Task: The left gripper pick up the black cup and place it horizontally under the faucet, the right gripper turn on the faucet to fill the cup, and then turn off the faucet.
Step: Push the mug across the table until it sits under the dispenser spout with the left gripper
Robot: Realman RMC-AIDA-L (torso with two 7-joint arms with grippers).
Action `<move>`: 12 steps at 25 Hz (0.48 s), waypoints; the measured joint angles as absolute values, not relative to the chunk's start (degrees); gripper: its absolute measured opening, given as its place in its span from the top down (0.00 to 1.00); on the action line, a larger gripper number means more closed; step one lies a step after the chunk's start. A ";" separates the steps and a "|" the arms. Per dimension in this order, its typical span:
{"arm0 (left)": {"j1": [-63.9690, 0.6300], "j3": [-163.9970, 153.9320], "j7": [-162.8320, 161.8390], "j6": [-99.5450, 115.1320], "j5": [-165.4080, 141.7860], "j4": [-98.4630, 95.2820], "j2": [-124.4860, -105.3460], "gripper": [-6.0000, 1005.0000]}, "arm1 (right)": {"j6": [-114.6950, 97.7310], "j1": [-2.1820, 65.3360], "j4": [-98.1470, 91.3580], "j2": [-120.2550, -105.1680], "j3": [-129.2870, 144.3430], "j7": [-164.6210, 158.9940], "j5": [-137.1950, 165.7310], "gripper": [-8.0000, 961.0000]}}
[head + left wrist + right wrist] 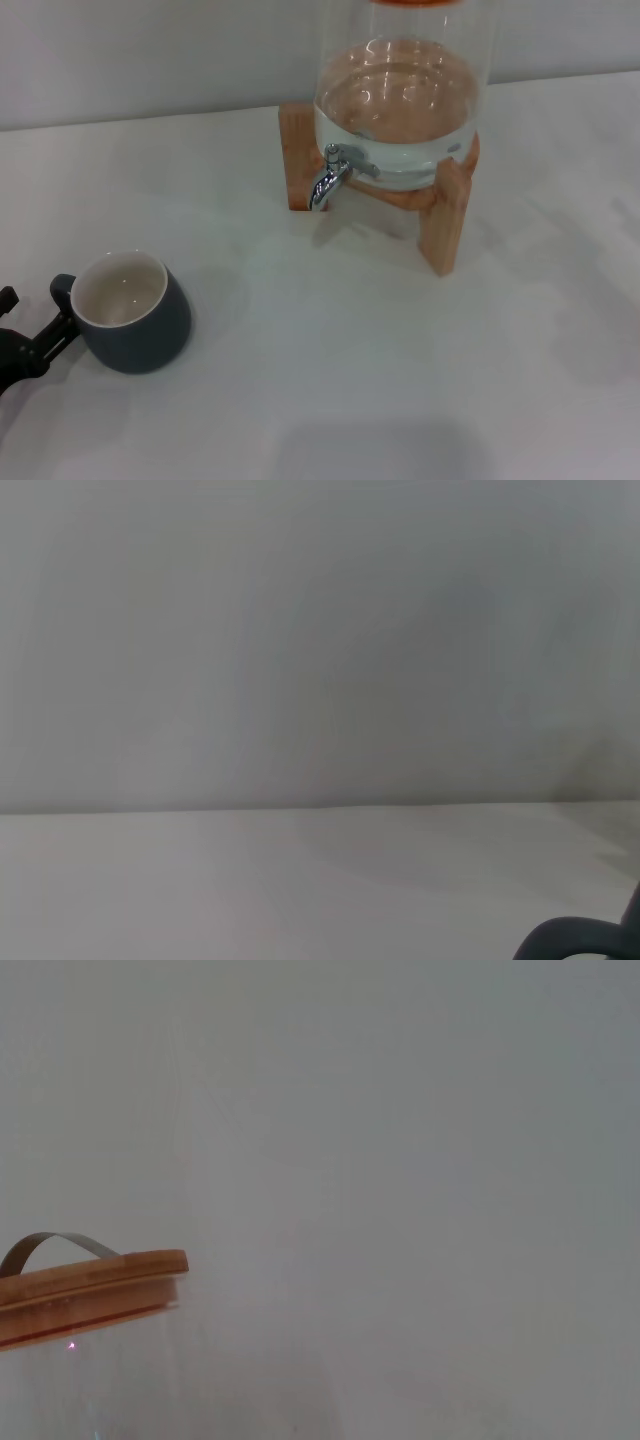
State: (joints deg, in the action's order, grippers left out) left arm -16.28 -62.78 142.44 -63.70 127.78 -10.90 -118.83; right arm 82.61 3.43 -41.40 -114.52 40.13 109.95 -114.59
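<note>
The black cup (133, 320) stands upright on the white table at the front left, its cream inside showing and its small handle (62, 288) pointing left. My left gripper (30, 318) is at the left edge of the head view, right beside the handle. Its black fingers (55, 335) are apart, and one finger reaches the cup's wall below the handle. A dark curved edge (570, 938) shows in a corner of the left wrist view. The chrome faucet (328, 180) juts from the glass dispenser (400, 110), spout down. My right gripper is out of view.
The dispenser holds water and rests on a wooden stand (445, 215) at the back centre. Its wooden lid (90, 1295) with a metal handle shows in the right wrist view. Bare white table (380, 370) lies between the cup and the faucet.
</note>
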 joint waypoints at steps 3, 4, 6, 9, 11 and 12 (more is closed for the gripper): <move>-16.11 -62.74 142.44 -63.76 127.78 -11.16 -118.83 0.14 | 82.62 3.45 -41.40 -114.52 40.15 109.95 -114.60 0.28; -15.97 -62.71 142.45 -63.76 127.78 -11.42 -118.84 0.14 | 82.62 3.49 -41.40 -114.52 40.16 109.95 -114.60 0.28; -15.76 -62.62 142.38 -63.76 127.78 -11.83 -118.87 0.14 | 82.62 3.55 -41.41 -114.52 40.17 109.95 -114.60 0.28; -15.54 -62.56 142.24 -63.78 127.79 -12.14 -118.91 0.14 | 82.62 3.57 -41.42 -114.51 40.17 109.95 -114.61 0.28; -15.49 -62.56 142.20 -63.71 127.79 -12.15 -118.92 0.14 | 82.62 3.61 -41.42 -114.52 40.17 109.95 -114.61 0.28; -15.49 -62.56 142.20 -63.71 127.79 -12.15 -118.92 0.14 | 82.62 3.63 -41.41 -114.52 40.17 109.95 -114.61 0.28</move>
State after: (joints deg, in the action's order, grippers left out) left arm -15.49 -62.56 142.20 -63.71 127.79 -12.15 -118.92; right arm 82.62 3.63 -41.41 -114.52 40.17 109.95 -114.61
